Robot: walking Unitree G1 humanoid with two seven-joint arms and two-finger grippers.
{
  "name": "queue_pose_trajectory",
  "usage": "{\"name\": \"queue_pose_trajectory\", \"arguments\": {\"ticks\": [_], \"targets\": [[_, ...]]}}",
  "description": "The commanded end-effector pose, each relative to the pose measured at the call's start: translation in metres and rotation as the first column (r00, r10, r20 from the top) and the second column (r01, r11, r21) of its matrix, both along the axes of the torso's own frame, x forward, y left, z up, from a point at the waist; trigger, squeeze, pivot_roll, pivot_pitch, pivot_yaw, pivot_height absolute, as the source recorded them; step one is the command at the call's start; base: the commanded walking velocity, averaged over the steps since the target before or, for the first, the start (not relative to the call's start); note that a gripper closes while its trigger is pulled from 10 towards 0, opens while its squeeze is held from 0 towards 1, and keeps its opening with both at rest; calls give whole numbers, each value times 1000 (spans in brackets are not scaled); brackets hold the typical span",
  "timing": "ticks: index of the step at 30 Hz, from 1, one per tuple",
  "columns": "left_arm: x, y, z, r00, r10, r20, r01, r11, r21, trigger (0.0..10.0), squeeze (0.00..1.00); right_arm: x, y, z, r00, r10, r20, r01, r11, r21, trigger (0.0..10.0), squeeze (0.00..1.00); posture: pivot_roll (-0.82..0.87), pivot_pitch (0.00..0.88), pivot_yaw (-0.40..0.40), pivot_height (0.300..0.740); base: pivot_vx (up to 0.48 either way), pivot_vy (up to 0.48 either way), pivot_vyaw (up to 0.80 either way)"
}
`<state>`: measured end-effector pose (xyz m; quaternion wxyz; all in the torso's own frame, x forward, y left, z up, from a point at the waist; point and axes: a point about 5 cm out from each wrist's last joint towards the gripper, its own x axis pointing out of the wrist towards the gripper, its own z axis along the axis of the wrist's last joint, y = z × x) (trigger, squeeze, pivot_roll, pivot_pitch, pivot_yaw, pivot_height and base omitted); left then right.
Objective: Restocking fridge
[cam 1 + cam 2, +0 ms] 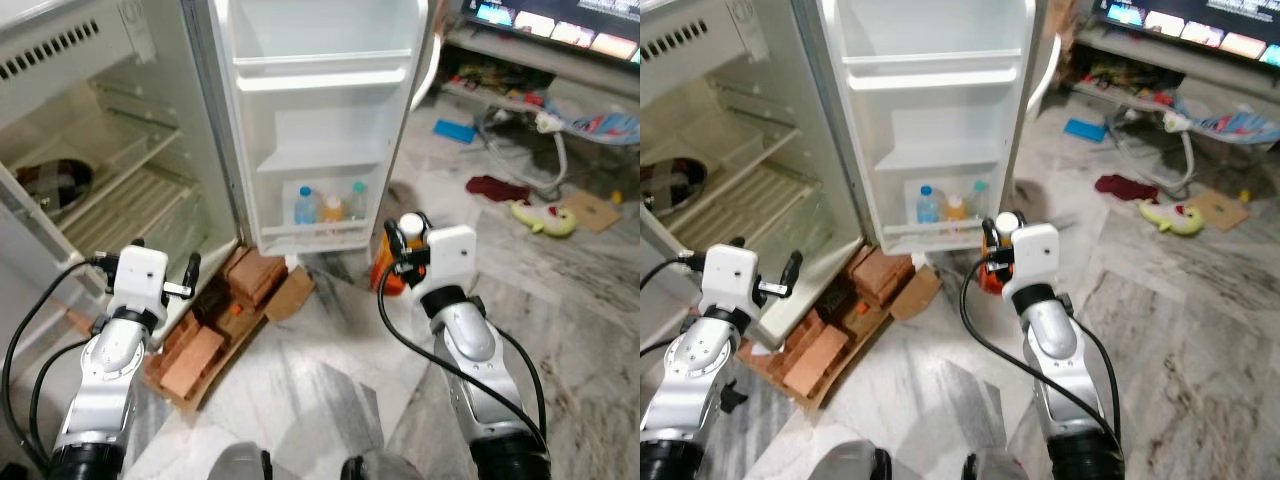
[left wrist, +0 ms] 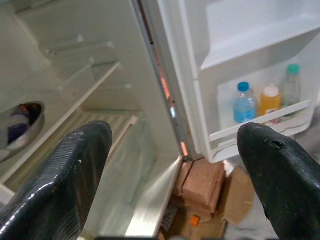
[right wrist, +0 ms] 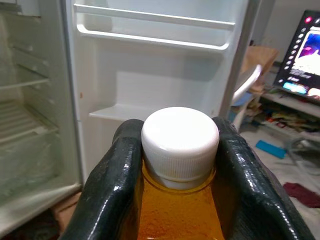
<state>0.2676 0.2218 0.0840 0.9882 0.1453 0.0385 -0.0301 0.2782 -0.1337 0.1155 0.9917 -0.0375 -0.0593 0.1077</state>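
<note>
An orange bottle (image 3: 177, 210) with a white cap (image 3: 180, 140) sits clamped in the right gripper (image 1: 405, 250), near the open fridge door (image 1: 320, 120). Three bottles (image 1: 331, 206) fill its bottom shelf. The left gripper (image 2: 175, 170) gapes wide, empty.

Right tool (image 3: 177, 165) clamped and raised forward; left tool (image 2: 175, 170) spread wide.

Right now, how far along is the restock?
Done: three bottles already stand in the bottom door rack of the open fridge. In hand: the right gripper is shut on an orange bottle with a white cap, held in front of the door. Left: placing that bottle; the upper door shelves look bare. The left gripper is open, holding nothing, facing the fridge interior.
</note>
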Motion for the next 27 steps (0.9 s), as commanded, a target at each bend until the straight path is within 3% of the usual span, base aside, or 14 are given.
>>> {"name": "queue_pose_trajectory", "arguments": {"ticks": [1,5,14,18,27], "targets": [[2,-2,2,1000,-7,11,7,1000,-1,10000,0,1,-4,7,999,-9,42,9,1000,-12,10000,0,4,71,-45,740,0,0,0],[3,-2,3,1000,-8,15,8,1000,-2,10000,0,1,-3,7,999,-6,42,7,1000,-13,10000,0,4,71,-45,740,0,0,0],[3,-1,2,999,-52,-7,52,998,-35,10000,0,1,-1,8,999,-7,44,7,1000,-18,10000,0,1,80,-46,740,0,0,800],[6,2,4,999,-55,-3,54,998,-40,10000,0,2,1,8,999,-8,40,8,1000,-5,10000,0,2,81,-46,740,0,0,0],[5,-5,3,995,-97,-3,97,994,-43,10000,0,2,-1,6,999,-18,28,18,1000,-1,10000,0,0,81,-45,740,0,420,0]]}}
